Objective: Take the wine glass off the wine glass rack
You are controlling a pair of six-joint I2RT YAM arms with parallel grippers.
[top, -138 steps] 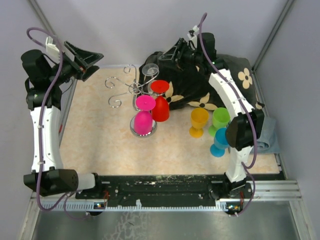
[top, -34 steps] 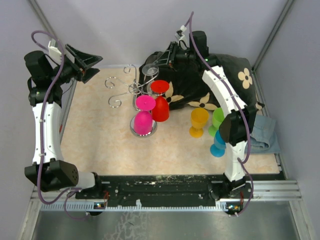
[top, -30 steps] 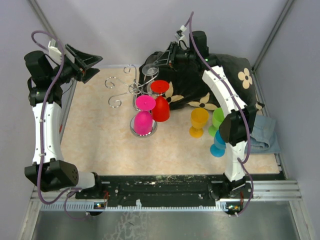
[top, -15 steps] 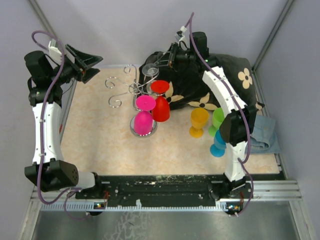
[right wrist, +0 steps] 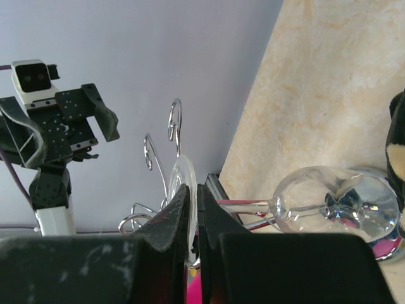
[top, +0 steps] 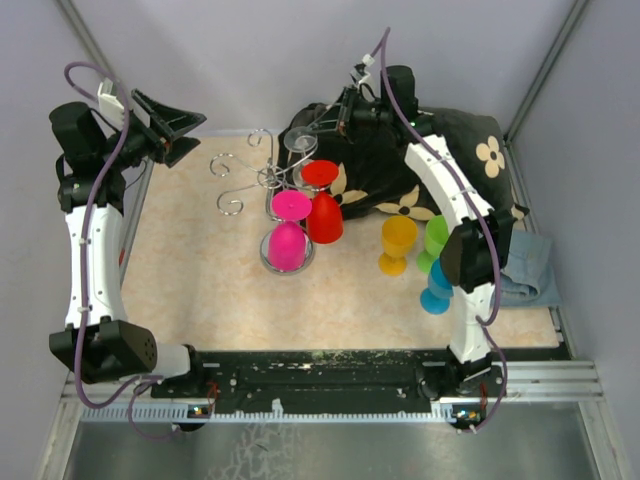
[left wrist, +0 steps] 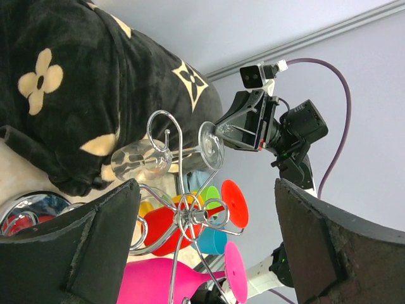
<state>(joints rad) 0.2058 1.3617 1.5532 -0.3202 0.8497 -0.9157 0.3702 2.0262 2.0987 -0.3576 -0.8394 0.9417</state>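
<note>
Right gripper (right wrist: 193,190): pinched onto the thin foot of the wine glass (right wrist: 335,201).
Wine glass: hanging from the wine glass rack (top: 262,177).
Left gripper (top: 188,127): spread wide, empty.
Risk: the foot may snag its hook and tip the rack.

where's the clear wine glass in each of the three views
Top external: clear wine glass upper centre, hanging on the wine glass rack by the black blanket.
Left wrist: centre, seen sideways above the rack's hub.
Right wrist: bowl lower right, foot at the right gripper.
Shared landmark: the rack's curled silver hooks.
</note>
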